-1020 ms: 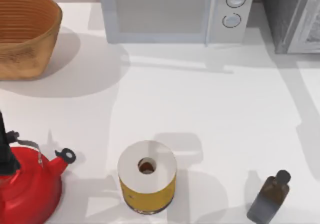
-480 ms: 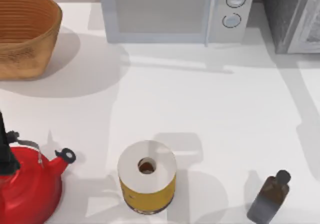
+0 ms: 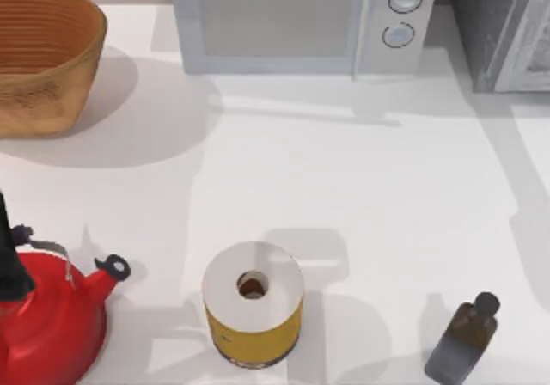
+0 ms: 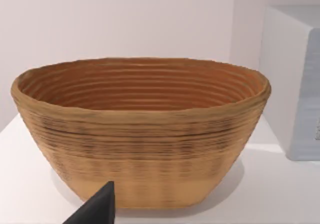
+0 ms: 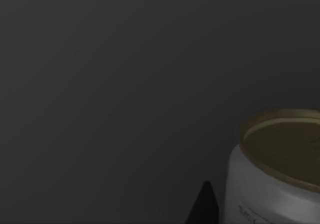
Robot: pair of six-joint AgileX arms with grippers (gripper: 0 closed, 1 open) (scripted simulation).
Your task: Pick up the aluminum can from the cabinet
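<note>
Across the top view nothing has shifted since a second ago: every object on the white desk sits exactly where it did. The woven basket is at the far left corner, the pale grey microwave stands along the back edge, and the dark speckled cabinet with its light framed door panel occupies the back right corner. Near the front edge, the red kettle sits at the left, the yellow roll with its white holed top stands near the middle, and the dark brown bottle stands upright at the right.

The right wrist view looks at a dark grey surface, with the aluminum can standing upright close to the camera, its pale yellowish top and white side clearly visible. A dark fingertip of the right gripper pokes up just beside the can, apart from it; whether those jaws are open or closed I cannot tell.

The left wrist view faces the basket and a corner of the microwave, with one dark fingertip of the left gripper in front; its jaws' state cannot be told either.
</note>
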